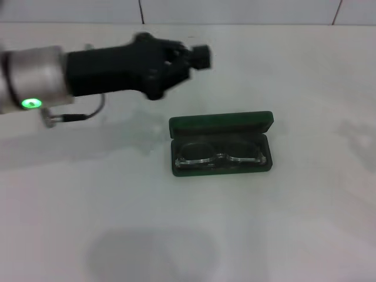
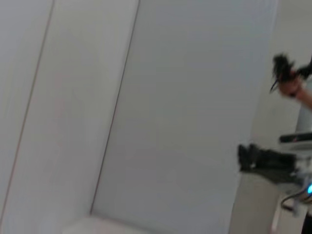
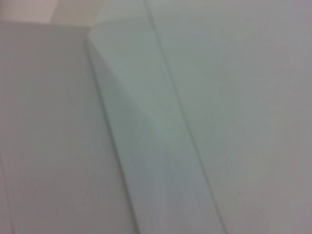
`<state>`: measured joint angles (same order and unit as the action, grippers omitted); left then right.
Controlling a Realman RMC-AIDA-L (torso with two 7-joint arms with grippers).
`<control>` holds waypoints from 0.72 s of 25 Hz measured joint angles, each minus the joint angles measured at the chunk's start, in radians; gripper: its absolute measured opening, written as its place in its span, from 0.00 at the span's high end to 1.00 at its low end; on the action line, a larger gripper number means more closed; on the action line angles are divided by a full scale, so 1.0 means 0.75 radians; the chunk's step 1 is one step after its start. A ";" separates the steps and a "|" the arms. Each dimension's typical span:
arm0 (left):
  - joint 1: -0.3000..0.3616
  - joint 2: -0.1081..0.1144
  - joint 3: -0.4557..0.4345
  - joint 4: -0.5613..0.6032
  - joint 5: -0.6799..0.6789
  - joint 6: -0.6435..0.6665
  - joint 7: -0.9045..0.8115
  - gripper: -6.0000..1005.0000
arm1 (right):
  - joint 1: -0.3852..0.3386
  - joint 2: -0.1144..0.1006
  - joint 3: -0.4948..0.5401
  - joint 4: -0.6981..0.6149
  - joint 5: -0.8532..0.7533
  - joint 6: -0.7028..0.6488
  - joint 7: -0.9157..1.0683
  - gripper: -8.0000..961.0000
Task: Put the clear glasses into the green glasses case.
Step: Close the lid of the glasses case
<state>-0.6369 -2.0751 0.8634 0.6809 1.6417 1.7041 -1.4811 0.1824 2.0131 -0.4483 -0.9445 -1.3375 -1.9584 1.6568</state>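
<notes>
The green glasses case (image 1: 221, 123) lies open on the white table, a little right of centre in the head view, its lid tipped back toward the far side. The clear glasses (image 1: 218, 154) lie folded inside its dark lining. My left gripper (image 1: 198, 56) hangs above the table, behind the case and to its left, apart from it and holding nothing that I can see. The right arm is out of view. Neither wrist view shows the case or the glasses.
The white table (image 1: 188, 235) spreads around the case, with a tiled wall (image 1: 235, 10) at its far edge. The left wrist view shows pale wall panels (image 2: 185, 97) and dark equipment (image 2: 265, 158) at one side. Only pale panels (image 3: 219, 97) appear in the right wrist view.
</notes>
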 joint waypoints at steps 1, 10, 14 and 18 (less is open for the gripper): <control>-0.024 -0.007 0.004 -0.013 0.040 -0.032 -0.015 0.91 | 0.000 0.000 0.037 0.046 -0.035 -0.011 -0.036 0.85; -0.222 -0.019 0.278 -0.209 0.124 -0.391 -0.056 0.91 | -0.049 -0.011 0.220 0.162 -0.138 -0.023 -0.130 0.84; -0.279 -0.028 0.405 -0.271 0.094 -0.527 -0.049 0.88 | -0.049 -0.012 0.232 0.178 -0.172 -0.031 -0.133 0.84; -0.276 -0.029 0.428 -0.283 0.028 -0.574 -0.038 0.85 | -0.048 -0.013 0.227 0.186 -0.180 -0.032 -0.140 0.84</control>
<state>-0.8438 -2.0969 1.1847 0.4686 1.6629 1.2734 -1.5093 0.1465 2.0036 -0.2781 -0.8047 -1.4726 -1.9826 1.5520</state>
